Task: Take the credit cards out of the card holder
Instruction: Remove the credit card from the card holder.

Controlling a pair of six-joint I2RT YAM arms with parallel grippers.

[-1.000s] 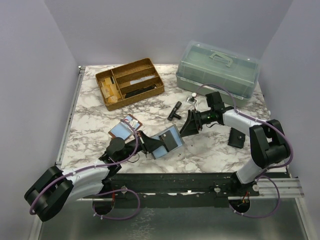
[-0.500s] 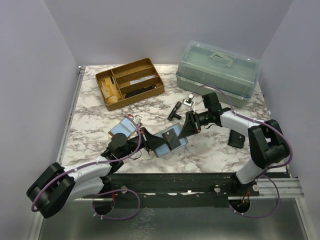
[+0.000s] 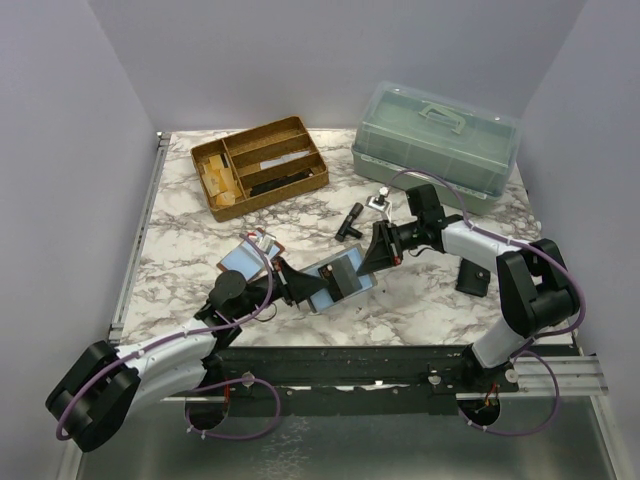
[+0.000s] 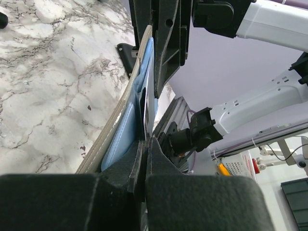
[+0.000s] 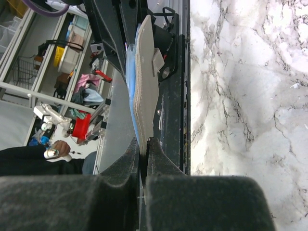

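Holding between both arms, mid-worktop: card holder, tilted on edge.
Item, left tool: pinched tight on a dark card in the holder's middle.
Item, right tool: a second ago apart, to the holder's right; now closed on its right edge.
Item, credit cards: dark, one showing inside the fold. A separate light-blue rectangle lies flat beside the left arm.
Judgement: holder held at its right edge, left tool on a card; drawing a card can begin.

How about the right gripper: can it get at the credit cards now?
Probably not: the right gripper is shut on the card holder, so it has nothing free for the credit cards.
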